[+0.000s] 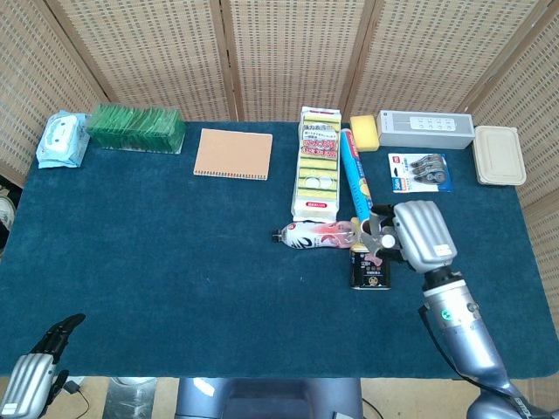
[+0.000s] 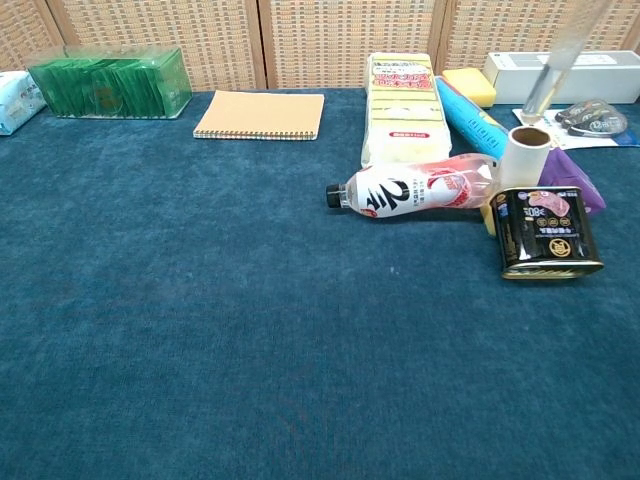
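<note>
Right now the right hand (image 1: 410, 237) hangs over the near right part of the blue table (image 1: 175, 288), its silver back turned up to the head camera so that its fingers are hidden beneath it; they are closed, but whether on something cannot be told. Directly under its fingertips lies a black can (image 2: 545, 233) on its side, label up, touching a white roll (image 2: 526, 158) that stands upright just behind it. A pink-and-white bottle (image 2: 415, 188) lies on its side just left of the can, cap pointing left, probably placed flat so it stays put on the cloth. The left hand (image 1: 39, 362) hangs off the near left corner, dark fingers loosely apart and holding nothing, well away from everything. Behind the bottle lies a yellow sponge pack (image 1: 316, 161), with a tan notebook (image 1: 232, 154) further left.
</note>
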You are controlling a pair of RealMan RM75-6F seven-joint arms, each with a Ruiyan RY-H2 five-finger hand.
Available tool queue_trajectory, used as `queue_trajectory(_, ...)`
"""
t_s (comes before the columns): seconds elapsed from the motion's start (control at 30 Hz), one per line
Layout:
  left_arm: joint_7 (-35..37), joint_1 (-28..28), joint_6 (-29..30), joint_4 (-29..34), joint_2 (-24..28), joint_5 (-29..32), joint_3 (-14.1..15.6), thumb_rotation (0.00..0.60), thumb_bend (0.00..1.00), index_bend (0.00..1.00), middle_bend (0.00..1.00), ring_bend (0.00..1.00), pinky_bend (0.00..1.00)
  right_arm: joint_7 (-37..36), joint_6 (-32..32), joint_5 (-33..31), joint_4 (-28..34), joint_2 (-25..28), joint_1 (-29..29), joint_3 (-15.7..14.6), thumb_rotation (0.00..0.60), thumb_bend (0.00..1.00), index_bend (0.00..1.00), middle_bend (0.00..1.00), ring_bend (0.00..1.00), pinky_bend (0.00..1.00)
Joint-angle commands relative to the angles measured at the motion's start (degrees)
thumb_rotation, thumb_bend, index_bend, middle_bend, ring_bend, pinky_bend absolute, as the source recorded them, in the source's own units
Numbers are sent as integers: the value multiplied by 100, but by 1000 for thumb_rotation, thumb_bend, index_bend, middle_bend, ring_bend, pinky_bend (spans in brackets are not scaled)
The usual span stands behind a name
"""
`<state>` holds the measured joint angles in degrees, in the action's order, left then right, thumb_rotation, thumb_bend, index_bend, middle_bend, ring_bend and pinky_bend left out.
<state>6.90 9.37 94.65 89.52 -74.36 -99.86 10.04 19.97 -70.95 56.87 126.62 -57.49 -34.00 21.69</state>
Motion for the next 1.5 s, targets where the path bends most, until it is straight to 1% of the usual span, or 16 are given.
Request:
queue_trajectory(0.03,18,9,-7,-15,-3,21,4,600,201,104,156,155,335,90,83,-171,-225,-209,-195,79,600,427,803,1000,1000,1000)
queue_trajectory(0.23,72,33,-17,-41,-11,101,-8,600,201,104,155,155,335,176,195,-386,-652,-445,-437,60,600,426,803,1000,1000,1000)
queue_trajectory(0.4,25,45,-52,-6,-24,150,-11,600,201,104,156,155,336,108,394,-603,-1048,-580,-610,44,600,427,803,1000,1000,1000)
queue_trajectory(0.97,-133,61,-115,86,-9,223,-27,600,200,104,155,155,336,-64,610,-654,-1662,-728,-762,-123,600,425,803,1000,1000,1000)
queue_trajectory(1.3,-155,55,-156,93,-8,230,-21,600,201,104,155,155,336,-49,710,-734,-1852,-809,-821,-233,600,421,803,1000,1000,1000)
queue_trajectory(1.5,-162,56,-173,85,-12,244,-23,600,201,103,156,155,336,-105,843,-785,-2123,-993,-909,-291,600,374,803,1000,1000,1000)
